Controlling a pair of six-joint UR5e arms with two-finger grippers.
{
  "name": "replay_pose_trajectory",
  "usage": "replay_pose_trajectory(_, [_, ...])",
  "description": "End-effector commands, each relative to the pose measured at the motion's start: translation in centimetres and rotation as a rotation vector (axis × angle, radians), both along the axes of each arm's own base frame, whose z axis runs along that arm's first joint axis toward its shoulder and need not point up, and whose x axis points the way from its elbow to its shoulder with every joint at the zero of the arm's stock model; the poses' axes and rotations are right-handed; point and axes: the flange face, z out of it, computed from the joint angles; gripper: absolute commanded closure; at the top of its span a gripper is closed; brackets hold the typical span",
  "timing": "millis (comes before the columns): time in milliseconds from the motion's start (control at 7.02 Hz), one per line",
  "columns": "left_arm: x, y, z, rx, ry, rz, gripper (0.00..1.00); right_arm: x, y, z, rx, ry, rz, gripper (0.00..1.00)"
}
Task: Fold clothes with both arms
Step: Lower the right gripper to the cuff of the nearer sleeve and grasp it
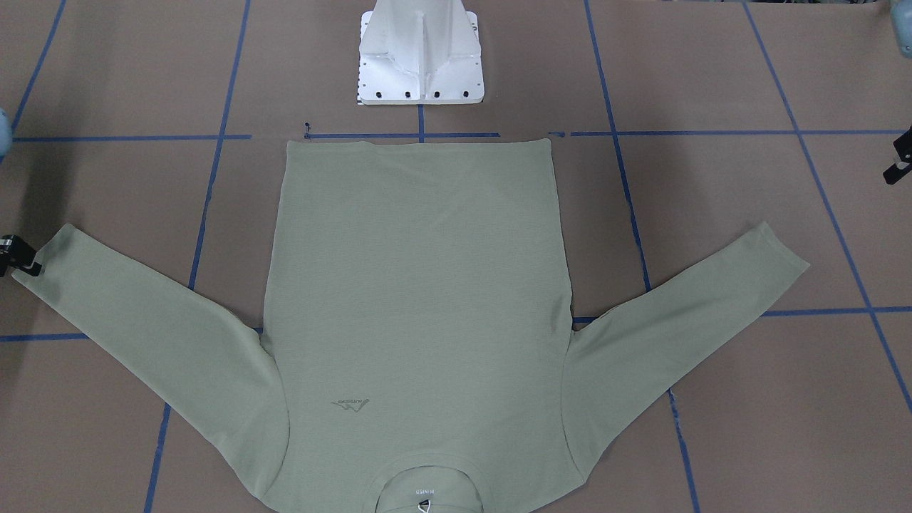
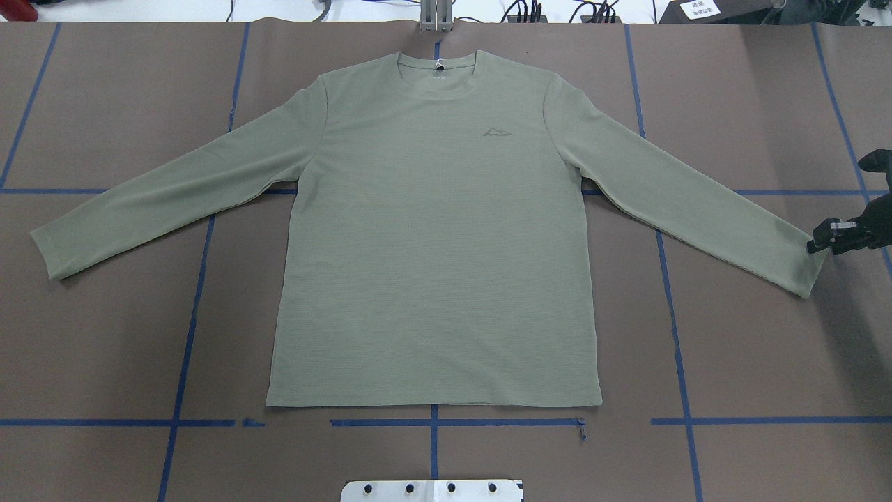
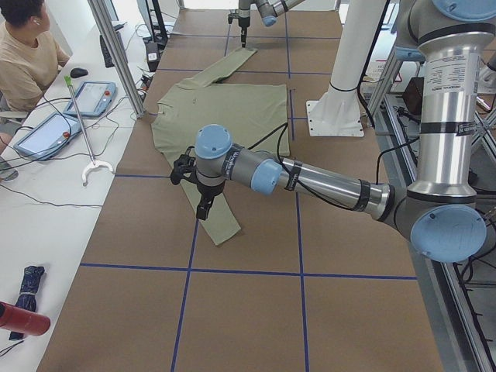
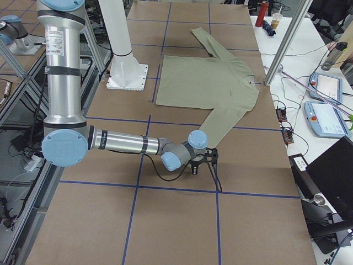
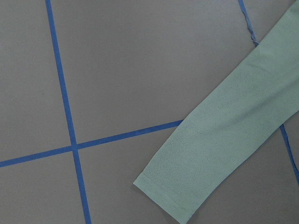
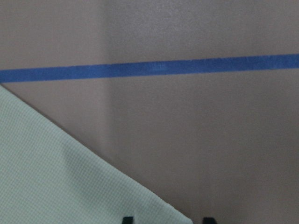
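Just one shirt (image 2: 432, 244), spread flat and front up on the brown counter (image 2: 752, 348). Long axis straight away from the robot: hem nearest the white pedestal (image 1: 420, 57), collar (image 2: 439, 59) at the far edge, cut off by the bottom border in the front-facing view. Two sleeves splayed wide, slanting back toward the robot's side. Two arms, two tools. Right tool (image 2: 815, 242) down at the edge of the right cuff (image 2: 808, 275), jaws apart, two black fingertips (image 6: 127, 219) either side of the cloth's corner. Left tool (image 3: 204, 211) raised over the left sleeve (image 3: 219, 225); outside the overhead frame, no fingers in its own camera, so cannot tell whether wide or narrow. One person (image 3: 27, 58) seated beside the counter.
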Motion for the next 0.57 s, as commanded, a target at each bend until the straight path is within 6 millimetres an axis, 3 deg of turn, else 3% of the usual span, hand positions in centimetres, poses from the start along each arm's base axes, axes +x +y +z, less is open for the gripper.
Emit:
replay_pose_trajectory(0, [-0.1, 0.0, 0.0, 0.002, -0.011, -0.005, 0.00, -0.2, -0.5, -0.3, 0.001, -0.010, -0.002, 1.00])
replay_pose_trajectory(142, [-0.1, 0.0, 0.0, 0.004, -0.011, -0.005, 0.00, -0.1, -0.4, -0.3, -0.003, -0.015, -0.002, 1.00])
replay_pose_trajectory(427, [-0.1, 0.1, -0.1, 0.002, -0.007, -0.004, 0.00, 2.1, -2.0, -4.7, -0.022, -0.178, -0.008, 1.00])
